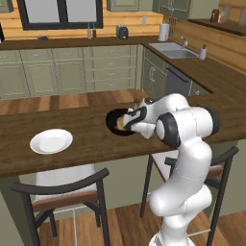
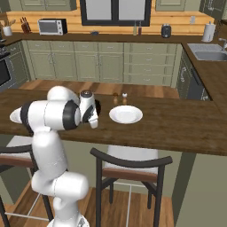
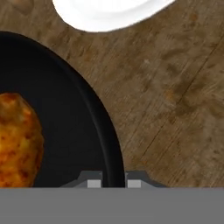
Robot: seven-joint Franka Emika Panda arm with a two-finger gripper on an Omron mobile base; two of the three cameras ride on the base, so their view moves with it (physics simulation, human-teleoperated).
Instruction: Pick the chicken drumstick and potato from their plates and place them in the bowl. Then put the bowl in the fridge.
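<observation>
Straddling the rim of the bowl (image 3: 94,131), the end effector (image 3: 114,183) has one tip inside and one outside, seemingly pinching it. The chicken drumstick (image 3: 17,140) lies inside. Lift level and slowly off the desk (image 3: 175,100), past the plate (image 3: 105,13).

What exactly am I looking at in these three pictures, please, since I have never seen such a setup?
This is a rendered kitchen with a white robot arm on a driving base. Two pictures come from cameras behind the arm, left and right; the third looks along its tool. On the wooden counter lie a black bowl and white plates. The chicken drumstick lies in the bowl. The tool's two tips straddle the bowl's rim, one inside, one outside; whether they already pinch it I cannot tell.
</observation>
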